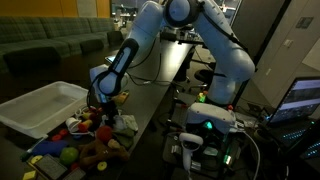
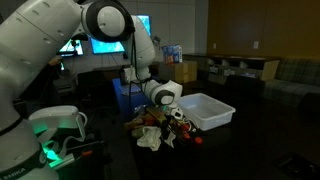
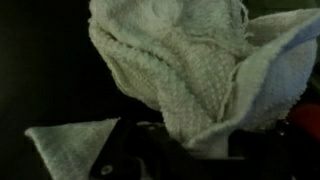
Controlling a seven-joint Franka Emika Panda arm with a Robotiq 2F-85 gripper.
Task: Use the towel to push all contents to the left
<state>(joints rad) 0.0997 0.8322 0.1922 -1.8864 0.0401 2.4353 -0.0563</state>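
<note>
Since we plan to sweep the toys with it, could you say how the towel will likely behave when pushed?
The towel will probably be floppy: it bunches in wrinkled folds at the end effector. Its looped weave looks grippy rather than slippery. Being soft, it may fold over the toys instead of shoving them.

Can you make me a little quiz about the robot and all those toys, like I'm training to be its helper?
1. True or false: the colourful toys lie inside the white bin.
2. What is the gripper shut on? A) the towel B) a yellow ball C) nothing
3. Fill in: the towel is ____ in colour.
Key: 1 false, they lie outside, beside the bin. 2 A. 3 white.
</note>
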